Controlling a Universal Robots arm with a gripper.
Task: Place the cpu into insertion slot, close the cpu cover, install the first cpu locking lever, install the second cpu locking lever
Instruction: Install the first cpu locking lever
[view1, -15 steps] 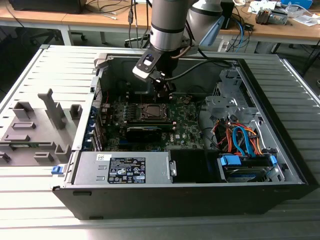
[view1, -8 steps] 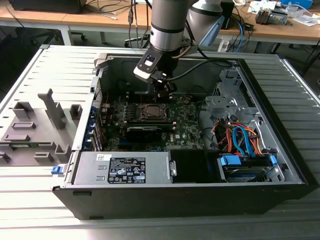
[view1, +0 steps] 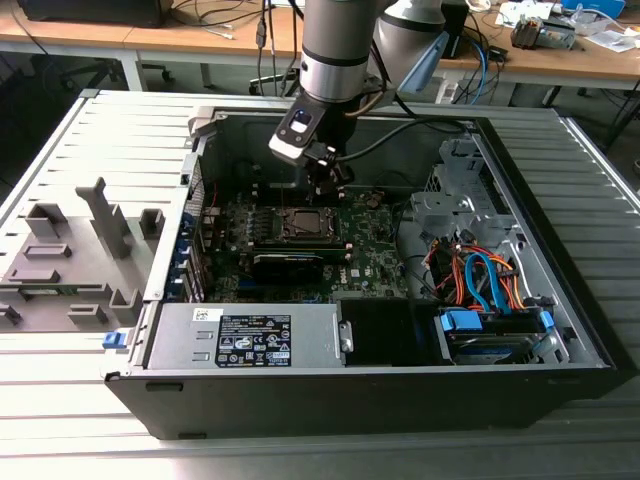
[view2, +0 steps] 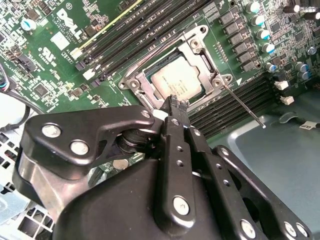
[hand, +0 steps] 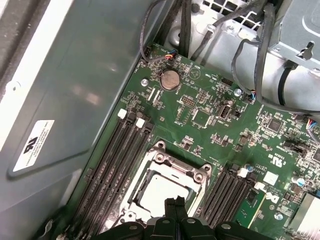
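The insertion slot (view1: 300, 225) sits in the middle of the green motherboard inside the open computer case. The cpu (view2: 176, 80) lies in it, its silver-grey top facing up. The cpu cover (view2: 165, 59) lies flat around the chip as a thin silver frame. One thin locking lever (view2: 243, 106) sticks out loose from a corner of the socket, over the memory slots. My gripper (view2: 175, 102) hangs just above the socket's edge with its black fingers pressed together and nothing between them. In the first wrist view the gripper (hand: 175, 202) covers part of the cpu (hand: 157, 192).
Black memory slots (hand: 127, 155) run along both sides of the socket. A black graphics card (view1: 288, 262) lies just beyond it, towards the power supply (view1: 250, 335). Cable bundles and drive bays (view1: 480, 280) fill the exterior view's right. A grey fixture (view1: 70, 260) stands outside the case.
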